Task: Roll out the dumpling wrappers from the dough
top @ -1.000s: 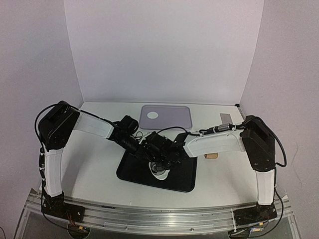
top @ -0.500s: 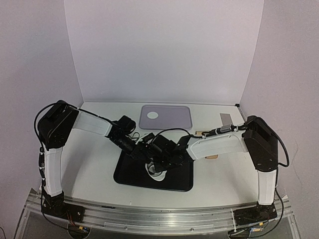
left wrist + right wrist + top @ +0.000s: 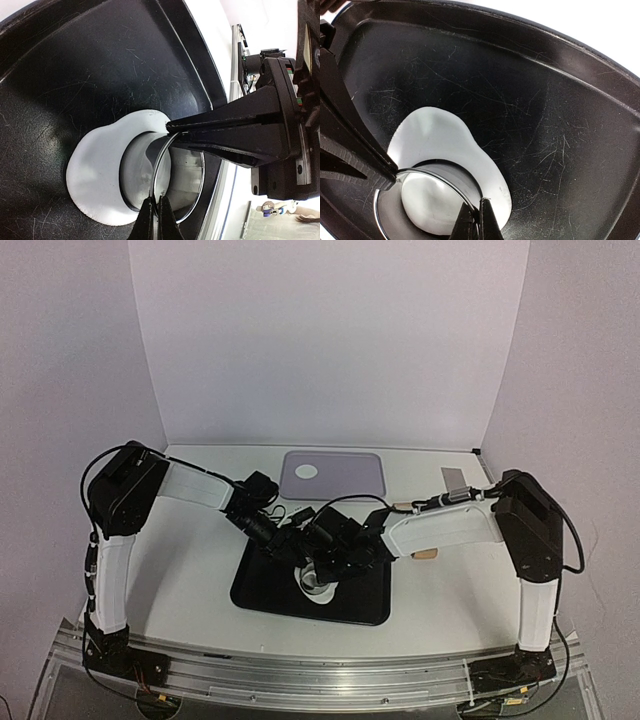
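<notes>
Where the dough lies: the dough (image 3: 434, 131) is a thin, uneven white sheet, flat on the floor of the black tray (image 3: 262, 587), about mid-tray.
Ring: a metal ring (image 3: 440, 175) stands upright on the dough. White dough shows inside it, and the sheet spreads out past it on one side.
Left hand: the left hand (image 3: 154, 208) is clenched on the ring's thin rim, its fingertips pinched together over the edge.
Right hand: the right hand (image 3: 474, 211) is clenched on the same rim, roughly across the ring from the left hand.
Arms: both reach in over the black tray, one from each side, and meet above its middle.
Black tray: it sits on the counter (image 3: 190, 560), and its floor is scratched.
Purple tray: the purple tray (image 3: 352, 483) lies behind the black tray, apart from it, at the far side of the counter.
Wrapper: one small round white wrapper (image 3: 306, 471) lies flat on the purple tray, left of its middle.
Wooden piece: a wooden piece (image 3: 425, 553) lies just right of the black tray, partly under the right arm.
</notes>
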Tool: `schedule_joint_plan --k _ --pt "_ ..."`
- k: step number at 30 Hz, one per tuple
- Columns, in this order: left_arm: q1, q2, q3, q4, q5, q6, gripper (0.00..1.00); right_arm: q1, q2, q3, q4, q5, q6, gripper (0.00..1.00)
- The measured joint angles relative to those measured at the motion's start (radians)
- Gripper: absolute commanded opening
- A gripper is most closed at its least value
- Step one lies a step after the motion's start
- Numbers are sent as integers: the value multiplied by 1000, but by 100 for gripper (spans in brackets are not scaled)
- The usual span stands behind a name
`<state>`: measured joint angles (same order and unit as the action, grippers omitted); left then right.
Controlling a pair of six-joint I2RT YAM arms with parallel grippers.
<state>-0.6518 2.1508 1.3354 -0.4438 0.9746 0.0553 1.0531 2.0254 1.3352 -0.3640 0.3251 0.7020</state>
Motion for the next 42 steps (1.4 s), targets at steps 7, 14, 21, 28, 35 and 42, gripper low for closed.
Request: schedule_joint_plan --k 7,14,21,28,35,42 --pt "0 1 -14 25 11 -31 0 -29 0 11 -19 -59 -42 0" --pt "-1 0 -35 82 26 -67 0 -68 8 38 -57 -135 -135 0" --pt "-5 2 -25 87 23 -83 0 -82 14 54 -83 -154 -171 0" --pt "-10 11 -11 96 20 -100 0 -102 15 63 -100 -176 -214 0" --pt "-17 10 15 75 -9 -127 0 -112 15 66 -108 -188 -212 0" --pt "-27 10 64 -5 -51 -135 0 -112 14 77 -125 -187 -186 0"
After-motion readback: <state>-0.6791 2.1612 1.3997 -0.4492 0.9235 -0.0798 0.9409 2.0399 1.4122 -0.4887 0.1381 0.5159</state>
